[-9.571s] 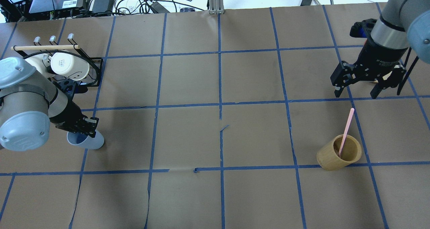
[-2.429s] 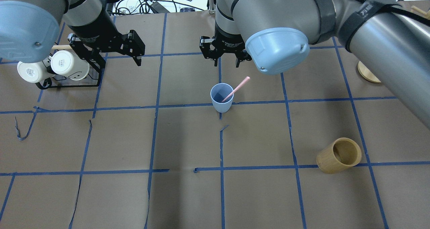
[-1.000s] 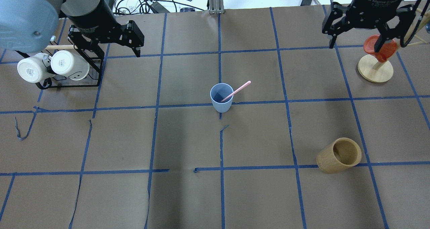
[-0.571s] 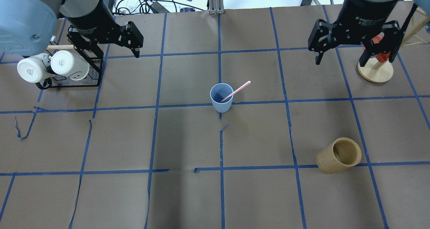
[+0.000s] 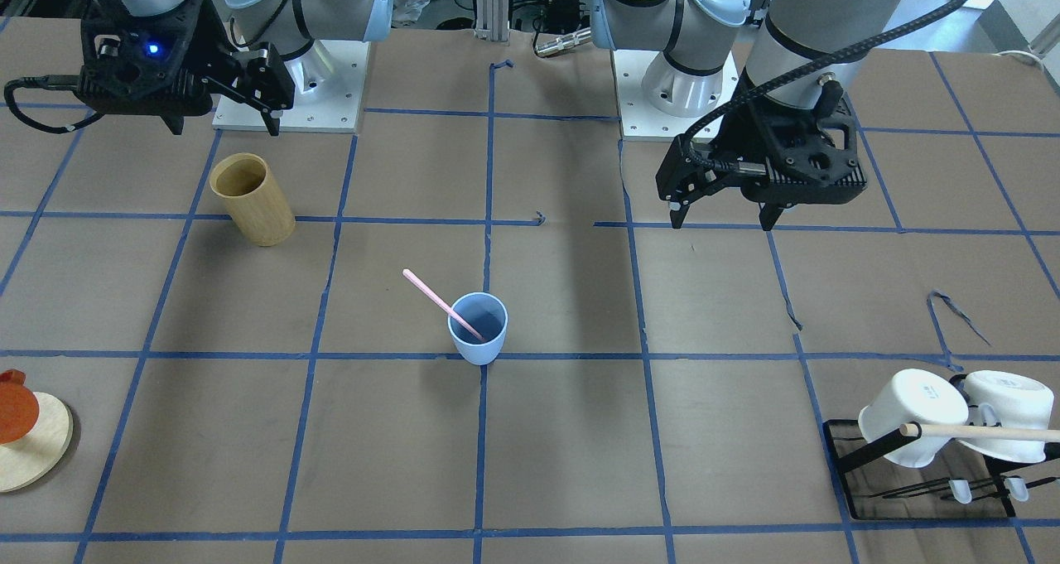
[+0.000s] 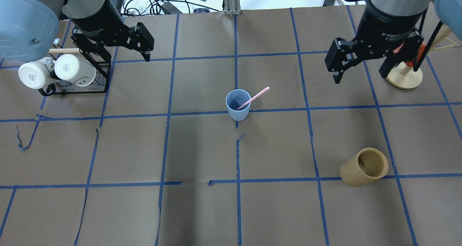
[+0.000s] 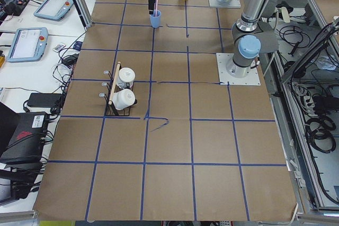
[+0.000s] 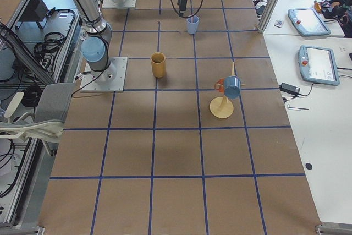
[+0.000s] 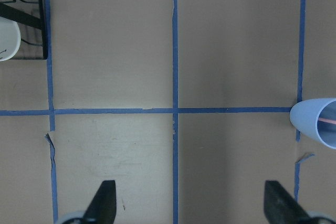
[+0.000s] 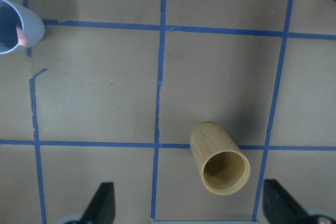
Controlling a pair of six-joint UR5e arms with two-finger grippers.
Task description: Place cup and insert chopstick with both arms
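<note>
**While both end effectors are hanging empty, the chopstick is leaning in the cup**

As I am reading the overhead view, my left end effector (image 6: 113,55) is hovering above the bench (image 6: 202,155) with its jaws spread wide and nothing between them. Its wrist camera is showing only bare paper between the two fingers (image 9: 103,205). My right end effector (image 6: 361,76) is hanging on the opposite side, equally spread and equally empty. I am judging that both are sitting well apart from the centre so that neither is crowding the cup or risking a knock to the stick.

Working outward, the cup (image 6: 238,106) is standing upright near the middle of the bench, just beside a tape crossing, where either arm could reach it. The chopstick (image 6: 258,95) is resting with its lower end inside the cup and its upper part leaning over the rim toward the robot's right. I am guessing it is tilting because the cup is far wider and shorter than the stick.

Further out, the wooden cylinder (image 6: 364,167) is standing empty on the right, and the mug rack (image 6: 74,90) is sitting far left. To me, both steps are looking done.
</note>
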